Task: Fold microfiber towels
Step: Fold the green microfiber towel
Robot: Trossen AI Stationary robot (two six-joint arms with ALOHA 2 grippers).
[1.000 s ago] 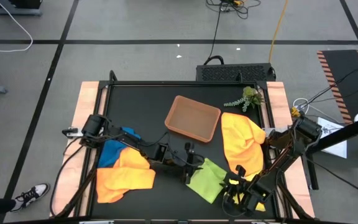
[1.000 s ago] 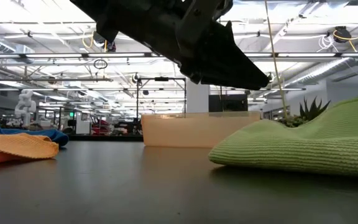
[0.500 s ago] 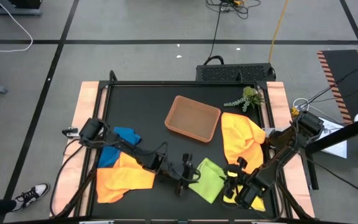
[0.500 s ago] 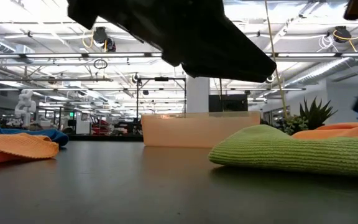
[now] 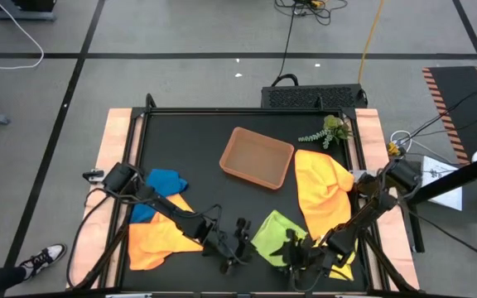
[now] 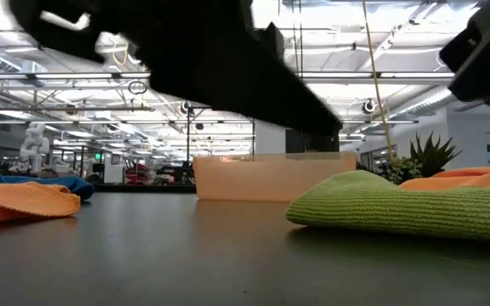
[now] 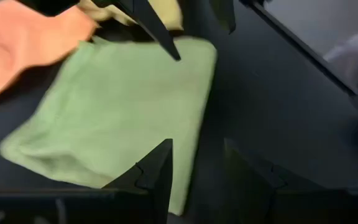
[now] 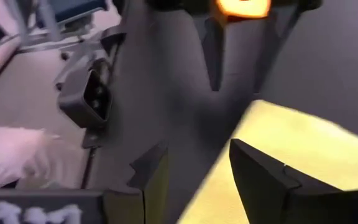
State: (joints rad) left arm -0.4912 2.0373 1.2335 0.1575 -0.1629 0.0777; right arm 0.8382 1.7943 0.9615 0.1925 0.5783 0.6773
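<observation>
Brown tray (image 5: 257, 158) on table, nothing visible inside.

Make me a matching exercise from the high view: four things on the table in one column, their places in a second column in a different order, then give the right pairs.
Things
1. lime green towel
2. blue towel
3. brown tray
4. plant sprig

Places
A. at the table's far right corner
B. near the middle of the table's far half
C. at the near edge, between the two grippers
D. on the left side, partly under the orange towel

Pairs: 1-C, 2-D, 3-B, 4-A
</observation>
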